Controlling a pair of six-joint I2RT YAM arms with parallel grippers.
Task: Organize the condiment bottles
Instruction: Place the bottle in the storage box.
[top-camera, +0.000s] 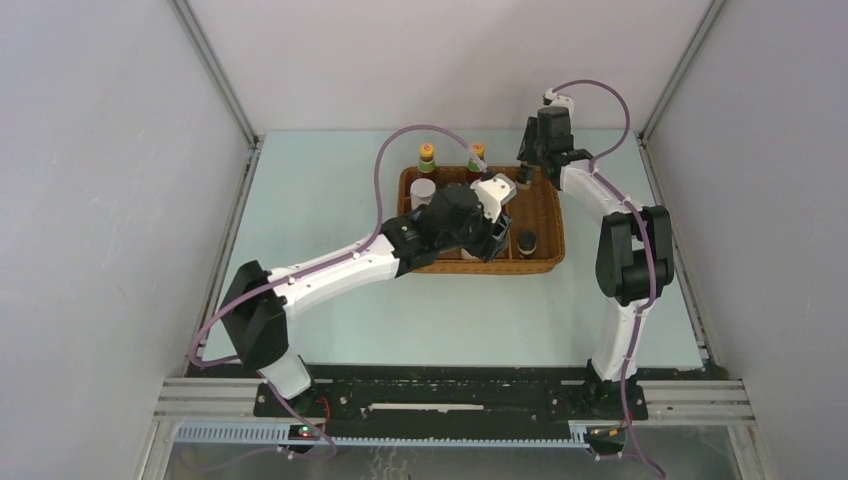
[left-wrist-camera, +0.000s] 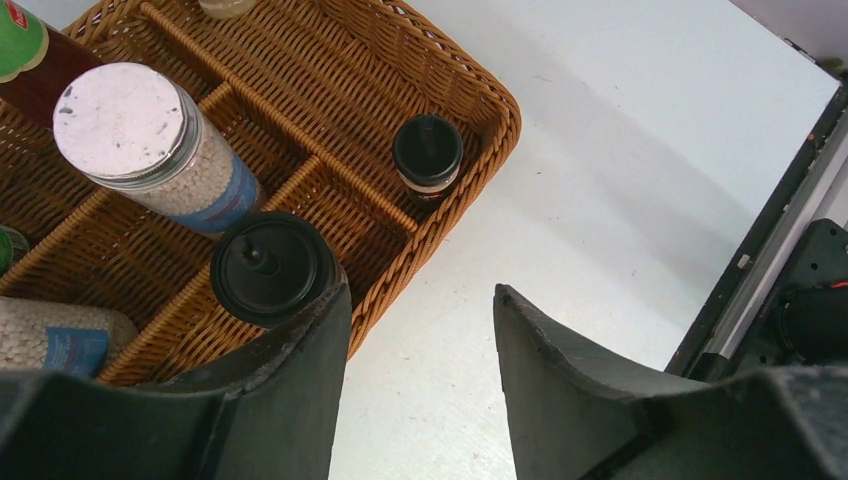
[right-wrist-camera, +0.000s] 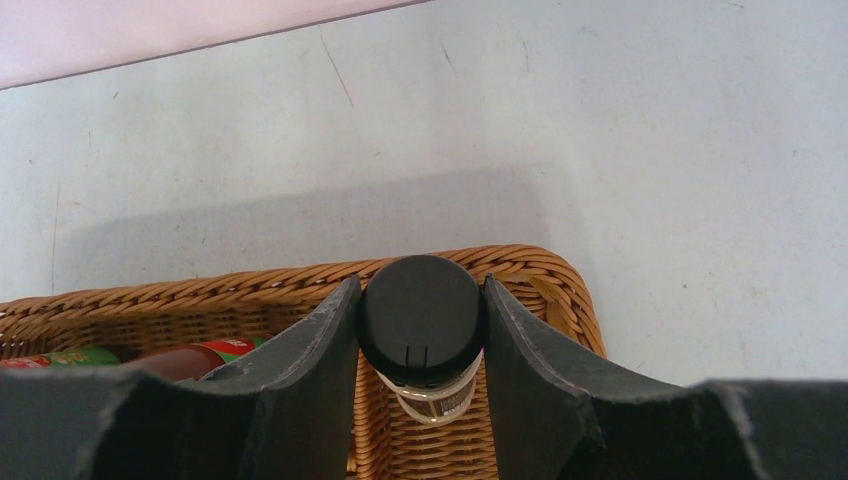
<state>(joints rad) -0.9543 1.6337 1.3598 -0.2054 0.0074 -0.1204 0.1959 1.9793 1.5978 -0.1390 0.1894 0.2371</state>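
- Black fingers (right-wrist-camera: 310, 350) of the right gripper (right-wrist-camera: 420, 292) fill the bottom of its wrist view. They are drawn in narrow on the cap of a black-capped bottle (right-wrist-camera: 421, 328), one pad pressed to each side.
- That bottle is upright just inside the far corner of the wicker tray (right-wrist-camera: 540, 268). Its cap hides its base, so I cannot tell whether it already rests on the tray floor.
- The step in hand looks to be setting this bottle down in the corner compartment.
- The next move is to release the bottle. The jaws should part evenly so the cap is not dragged sideways, and the gripper should rise clear of the rim.
- The left gripper (left-wrist-camera: 420, 295) is about half open and holds nothing, over bare table just outside the tray's near corner.
- One of its fingers sits just beside a second capped bottle (left-wrist-camera: 268, 268) standing inside the tray; whether they touch is unclear.
- Also in the tray are a silver-topped shaker (left-wrist-camera: 125, 120), standing upright, and a tiny dark bottle (left-wrist-camera: 428, 155), alone in its corner compartment.
- A yellow-capped sauce bottle (top-camera: 427, 152) stands at the tray's far edge.
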